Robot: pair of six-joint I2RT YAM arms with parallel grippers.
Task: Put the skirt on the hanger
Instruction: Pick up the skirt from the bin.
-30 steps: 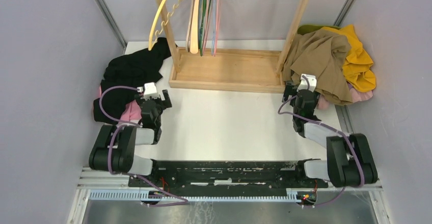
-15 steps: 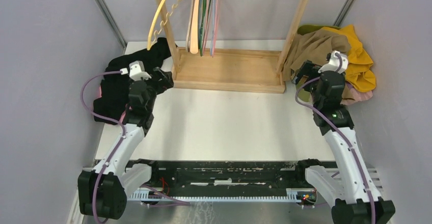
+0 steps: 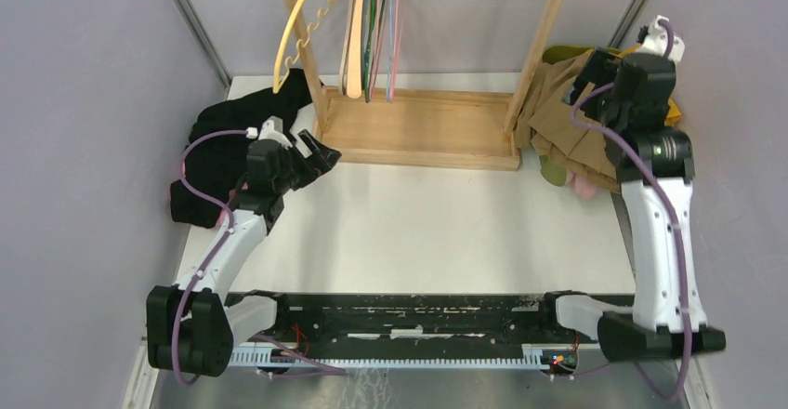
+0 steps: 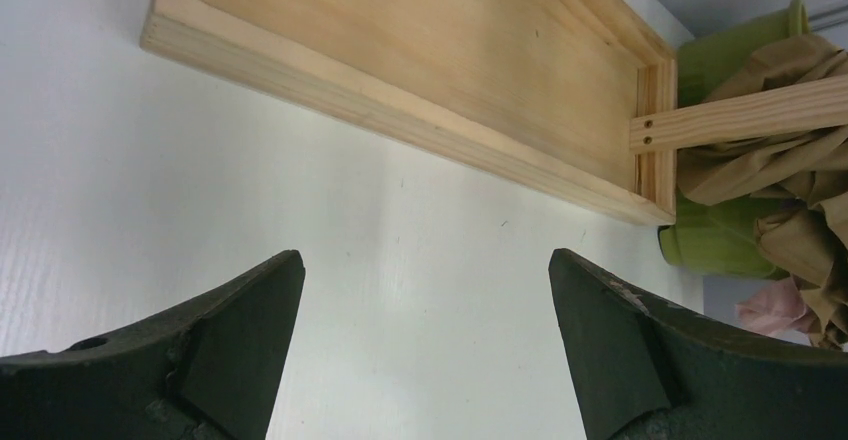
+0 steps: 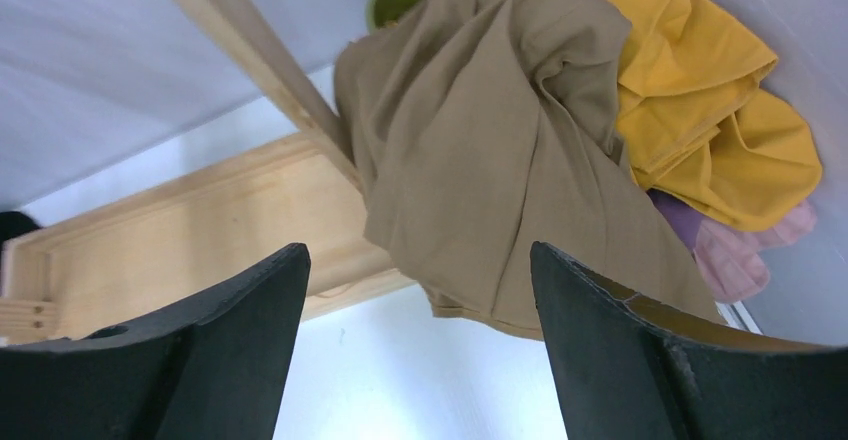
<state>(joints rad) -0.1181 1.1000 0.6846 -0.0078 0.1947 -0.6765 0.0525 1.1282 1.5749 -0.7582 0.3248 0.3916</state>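
Left tool [image 4: 425,255] is open and empty over the tabletop [image 4: 150,190], near the rack base [image 3: 418,130]; hangers [image 3: 372,28] hang above its far-left end. Right tool [image 5: 418,250] is open and empty above the skirt [image 5: 500,160], likely the tan heap far right. I'd drop onto its top fold and pinch tan only, clear of the post [image 5: 250,50] and the yellow cloth [image 5: 700,100].

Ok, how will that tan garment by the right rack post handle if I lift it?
The tan garment looks floppy: deep soft folds, so it will likely sag from one pinch. It leans on the wooden post and overlaps the yellow cloth, so lifting may snag or drag those.
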